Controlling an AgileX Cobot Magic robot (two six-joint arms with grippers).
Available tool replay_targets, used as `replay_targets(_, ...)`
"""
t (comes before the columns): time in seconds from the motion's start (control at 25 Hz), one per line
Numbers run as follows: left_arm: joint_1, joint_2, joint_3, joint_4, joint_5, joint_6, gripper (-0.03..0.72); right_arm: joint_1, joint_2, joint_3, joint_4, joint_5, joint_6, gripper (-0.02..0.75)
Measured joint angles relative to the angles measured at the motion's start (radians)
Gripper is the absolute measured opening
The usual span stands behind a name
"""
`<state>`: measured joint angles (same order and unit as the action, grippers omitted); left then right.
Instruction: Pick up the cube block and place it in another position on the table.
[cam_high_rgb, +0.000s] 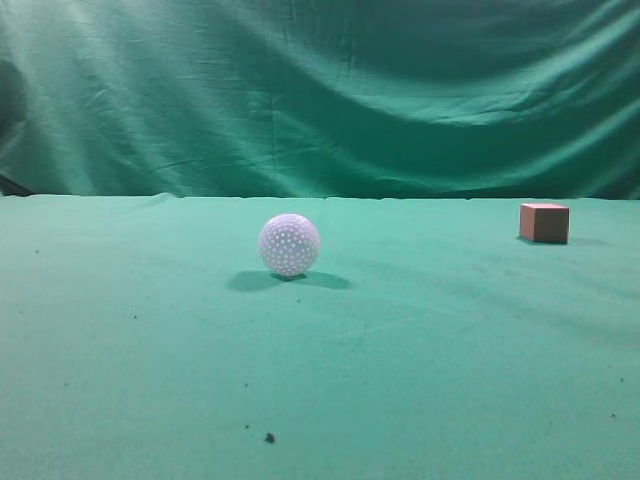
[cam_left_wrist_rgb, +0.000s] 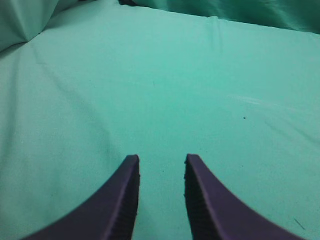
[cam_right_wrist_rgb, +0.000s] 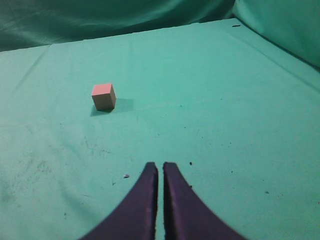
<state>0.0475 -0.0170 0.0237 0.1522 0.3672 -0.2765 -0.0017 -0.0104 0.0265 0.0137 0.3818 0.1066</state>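
The cube block (cam_high_rgb: 544, 222), reddish-brown with a pinkish top, sits on the green table (cam_high_rgb: 430, 340) at the far right of the exterior view. It also shows in the right wrist view (cam_right_wrist_rgb: 103, 96), ahead and to the left of my right gripper (cam_right_wrist_rgb: 160, 166), which is shut and empty, well apart from the cube. My left gripper (cam_left_wrist_rgb: 161, 159) is open and empty over bare cloth (cam_left_wrist_rgb: 165, 90). Neither gripper shows in the exterior view.
A pale pink-purple ball with white dots rests near the middle of the table, left of the cube. A wrinkled green curtain (cam_high_rgb: 320, 90) hangs behind the table. Dark specks (cam_high_rgb: 269, 437) lie on the cloth near the front.
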Motion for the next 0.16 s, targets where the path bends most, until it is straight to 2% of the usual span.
replay_targets(0.16,0.000,0.000,0.000,0.000,0.000,0.000,0.262,0.000,0.000,0.000,0.001,0.000,0.000,0.000)
